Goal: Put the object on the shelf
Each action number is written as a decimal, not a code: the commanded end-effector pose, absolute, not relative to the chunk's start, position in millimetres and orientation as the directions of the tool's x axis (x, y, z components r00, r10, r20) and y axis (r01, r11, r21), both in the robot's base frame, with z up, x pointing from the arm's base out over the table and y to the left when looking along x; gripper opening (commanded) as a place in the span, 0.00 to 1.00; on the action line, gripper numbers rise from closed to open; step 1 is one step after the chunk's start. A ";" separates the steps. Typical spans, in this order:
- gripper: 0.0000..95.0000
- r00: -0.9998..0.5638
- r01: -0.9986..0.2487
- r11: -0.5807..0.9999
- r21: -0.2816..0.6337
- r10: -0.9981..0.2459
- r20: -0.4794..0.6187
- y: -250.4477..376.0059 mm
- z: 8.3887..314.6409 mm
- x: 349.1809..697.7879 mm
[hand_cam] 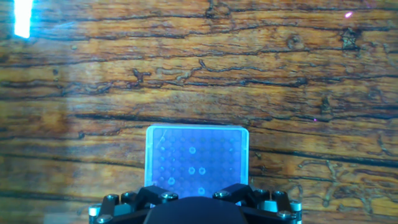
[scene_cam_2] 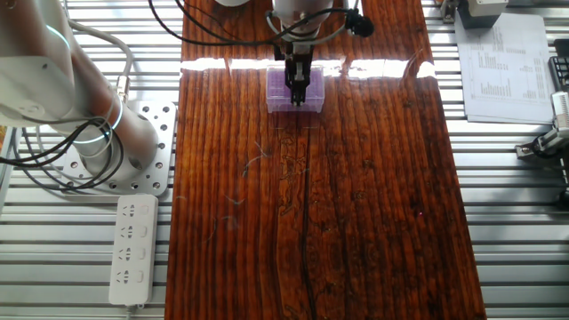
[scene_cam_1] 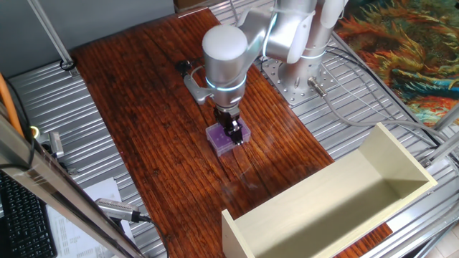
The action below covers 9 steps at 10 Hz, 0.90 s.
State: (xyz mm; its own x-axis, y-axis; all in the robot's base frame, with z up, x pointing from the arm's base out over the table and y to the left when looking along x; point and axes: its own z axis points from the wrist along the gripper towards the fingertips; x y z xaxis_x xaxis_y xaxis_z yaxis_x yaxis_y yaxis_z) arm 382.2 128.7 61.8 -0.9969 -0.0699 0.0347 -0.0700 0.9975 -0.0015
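The object, a small purple translucent box (scene_cam_1: 225,140), lies flat on the dark wooden table, left of the shelf. It also shows in the other fixed view (scene_cam_2: 276,94) and in the hand view (hand_cam: 196,158), where pale dots mark its top. My gripper (scene_cam_1: 234,133) points straight down and stands right at the box's top, over its middle (scene_cam_2: 297,89). The fingertips are hidden in the hand view, and I cannot tell whether they grip the box. The shelf (scene_cam_1: 301,228), a large cream open box, lies at the table's front right corner.
The arm's base (scene_cam_1: 301,79) is bolted at the back of the table. A white power strip (scene_cam_2: 133,249) lies beside the base. A printed sheet (scene_cam_2: 502,58) and a metal tool (scene_cam_1: 118,209) lie off the wooden top. A keyboard (scene_cam_1: 21,215) sits at the front left.
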 end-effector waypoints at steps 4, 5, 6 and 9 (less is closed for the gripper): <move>0.00 -0.995 -0.091 0.996 -0.005 -0.091 0.034 138.1 110.2 393.7; 0.00 -0.995 -0.096 0.995 -0.005 -0.096 0.035 141.6 118.1 398.3; 0.00 -0.994 -0.099 0.995 -0.006 -0.099 0.037 146.6 125.2 402.9; 0.00 -0.995 -0.096 0.995 -0.019 -0.095 0.043 161.7 145.6 415.2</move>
